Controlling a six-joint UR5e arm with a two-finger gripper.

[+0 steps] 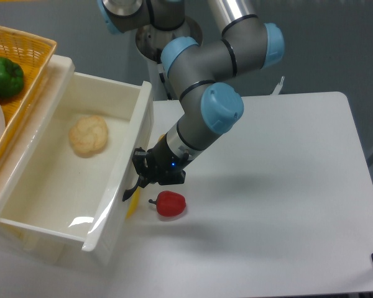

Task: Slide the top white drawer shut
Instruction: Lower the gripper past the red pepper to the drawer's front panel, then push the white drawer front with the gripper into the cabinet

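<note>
The top white drawer (115, 186) stands pulled open at the left, a deep glossy cream-white box. A pale round bun (89, 135) lies inside it near the back. My gripper (138, 179) is at the outside of the drawer's front panel, low against it about midway along. Its black fingers (132, 189) point down and left at the panel. They are shut. The drawer's black handle is not clear to see; the gripper covers that spot.
A red pepper (170, 203) lies on the white table (286, 186) just right of the drawer front, below the gripper. A yellow wicker basket (26, 68) with a green pepper (4, 77) sits on top at the far left.
</note>
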